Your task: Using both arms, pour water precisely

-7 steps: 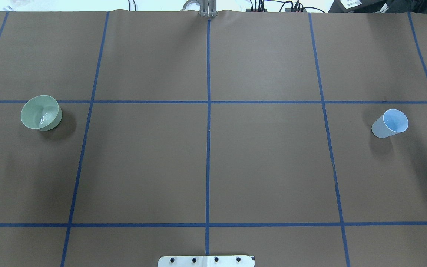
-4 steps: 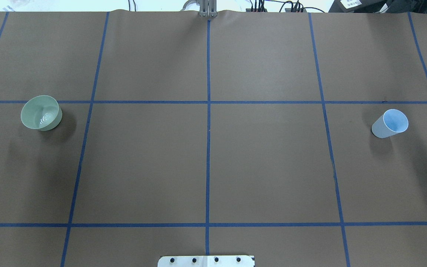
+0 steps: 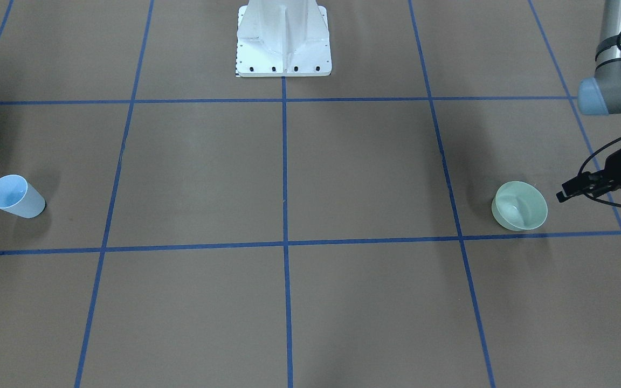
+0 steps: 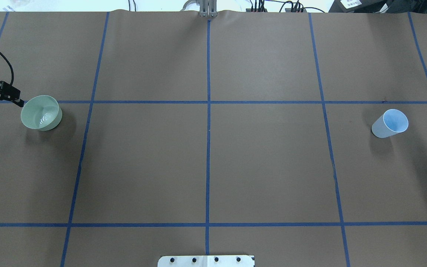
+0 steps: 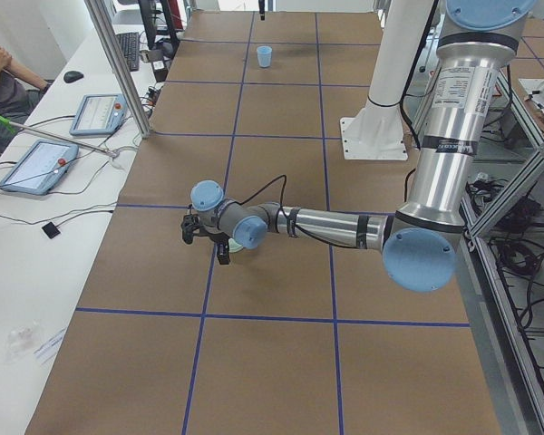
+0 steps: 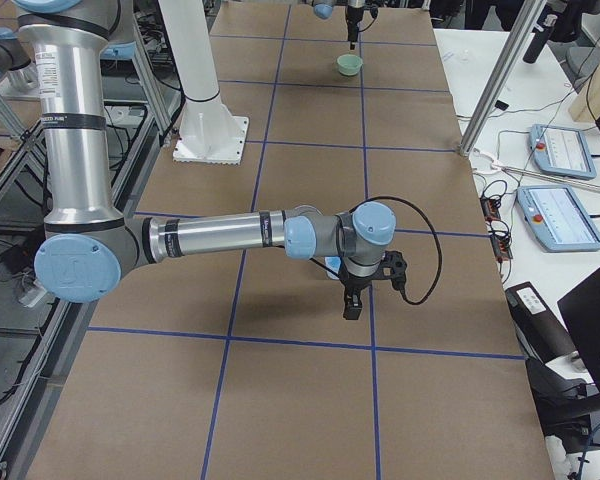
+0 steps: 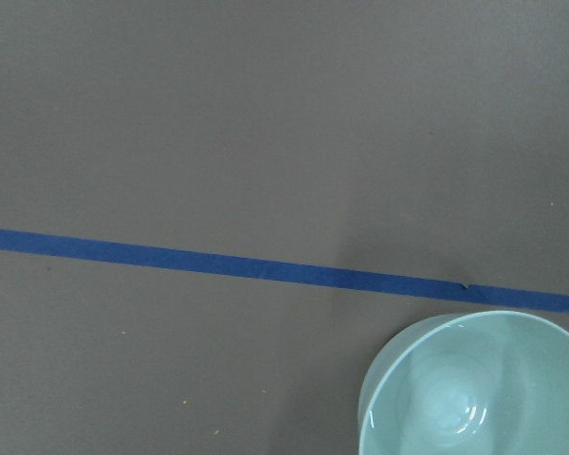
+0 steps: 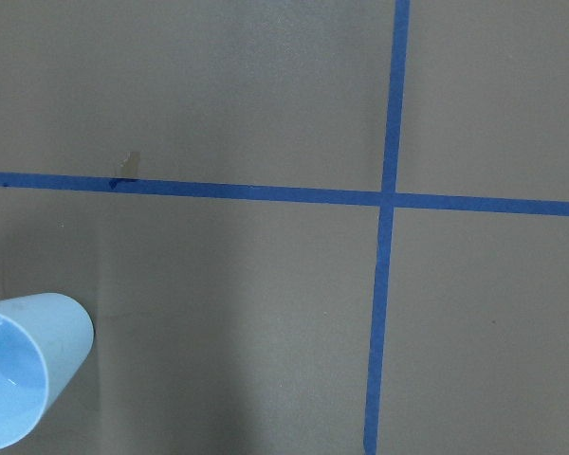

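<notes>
Pale green, the bowl [image 4: 41,112] stands mouth-up on the brown desk [image 4: 265,159], far out to the left of the white base plate [image 4: 206,260] and some way forward of it. A glint in its bottom may be water, though I cannot be sure. The light blue cup [image 4: 390,124] stands upright about as far to the base plate's right and about as far forward, so the two vessels are well apart. The left arm [image 5: 344,227] reaches low and nearly level away from the base plate, wrist bent so the left hand [image 5: 206,245] points down at the desk just beyond the bowl, on the side away from the base plate. Its fingers look spread, with one tip close beside the rim. The front camera shows a gap there, and nothing is held. The bowl thus lies inward of this hand, toward the base plate, and shows only in a corner of the left wrist view. The right arm [image 6: 210,235] holds a like pose on the base plate's other side, with the right hand [image 6: 362,288] pointing down near the cup. Its fingers are spread. Each arm is nearest its own vessel and neither has taken hold, so grasping looks like the next step.
</notes>
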